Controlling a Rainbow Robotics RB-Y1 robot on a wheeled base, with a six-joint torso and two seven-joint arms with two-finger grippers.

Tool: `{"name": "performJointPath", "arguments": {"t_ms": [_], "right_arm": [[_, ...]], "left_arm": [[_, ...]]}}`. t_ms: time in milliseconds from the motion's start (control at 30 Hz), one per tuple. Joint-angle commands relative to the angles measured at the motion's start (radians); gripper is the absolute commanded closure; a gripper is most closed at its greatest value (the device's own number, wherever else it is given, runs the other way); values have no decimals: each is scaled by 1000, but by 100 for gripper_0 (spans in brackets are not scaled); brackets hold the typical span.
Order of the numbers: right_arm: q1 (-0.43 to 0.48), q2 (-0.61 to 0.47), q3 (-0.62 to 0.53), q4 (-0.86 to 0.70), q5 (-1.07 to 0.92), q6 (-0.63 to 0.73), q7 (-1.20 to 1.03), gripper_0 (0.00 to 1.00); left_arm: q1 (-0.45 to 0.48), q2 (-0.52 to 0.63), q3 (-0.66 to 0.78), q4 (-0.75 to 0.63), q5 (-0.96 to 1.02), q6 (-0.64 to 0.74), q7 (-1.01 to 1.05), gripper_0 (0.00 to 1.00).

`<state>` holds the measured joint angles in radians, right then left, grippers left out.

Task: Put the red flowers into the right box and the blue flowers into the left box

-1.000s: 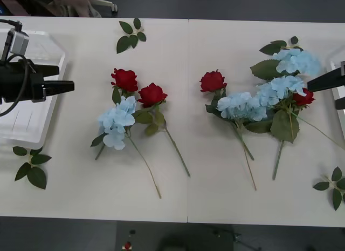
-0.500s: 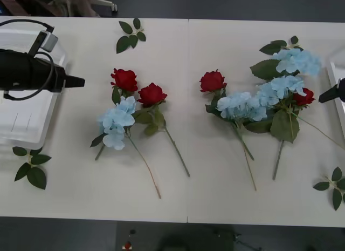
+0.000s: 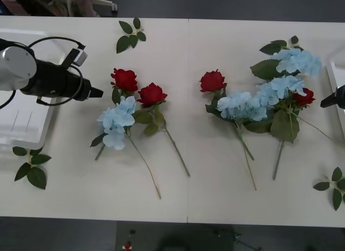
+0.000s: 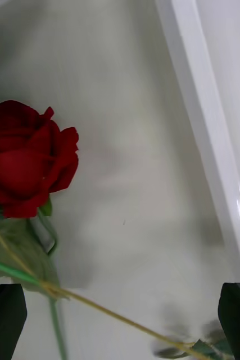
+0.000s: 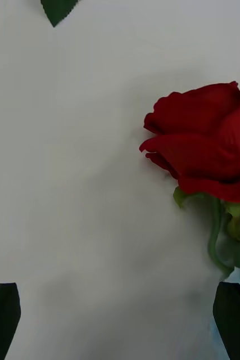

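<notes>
On the table (image 3: 188, 202), left gripper (image 3: 96, 92) sits just beside the left rose (image 3: 124, 79), fingers spread wide at the wrist view's corners, nothing held. That rose (image 5: 207, 143) lies next to a second rose (image 3: 151, 94), both touching a blue flower cluster (image 3: 116, 123). Right gripper (image 3: 330, 100) is at the table's right edge near a rose (image 3: 304, 97) half buried in the blue bunch (image 3: 280, 86); its fingers are apart too, empty, with the rose (image 4: 24, 157) ahead and off to the left and the right box rim (image 4: 204, 118) close by. Left box (image 3: 21, 127) is under the left arm. My read: flowers are light, blooms soft and crushable, stems thin and springy. Grab the stem just below the bloom, expect neighbours to snag.
</notes>
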<state>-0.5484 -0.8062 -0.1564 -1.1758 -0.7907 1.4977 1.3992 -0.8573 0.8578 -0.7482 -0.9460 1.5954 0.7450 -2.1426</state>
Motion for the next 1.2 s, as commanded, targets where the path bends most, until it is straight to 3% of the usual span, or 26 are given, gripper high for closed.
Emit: {"name": "performJointPath", "arguments": {"t_ms": [33, 333, 967, 1133, 1200], "right_arm": [[-12, -22, 77, 21, 11, -60, 41, 0], [-12, 39, 103, 27, 53, -125, 21, 0], [-104, 162, 132, 208, 150, -269, 7, 0], [-130, 190, 132, 248, 168, -298, 6, 0], [-133, 197, 132, 259, 174, -307, 7, 0]], "left_arm": [[-39, -59, 40, 42, -75, -42, 32, 0], [-101, -164, -10, 110, -227, -49, 40, 0], [-164, -214, -169, 87, -253, -49, 44, 0], [-172, -253, -169, 130, -296, -53, 43, 26], [-174, -264, -169, 130, -339, -58, 46, 30]]}}
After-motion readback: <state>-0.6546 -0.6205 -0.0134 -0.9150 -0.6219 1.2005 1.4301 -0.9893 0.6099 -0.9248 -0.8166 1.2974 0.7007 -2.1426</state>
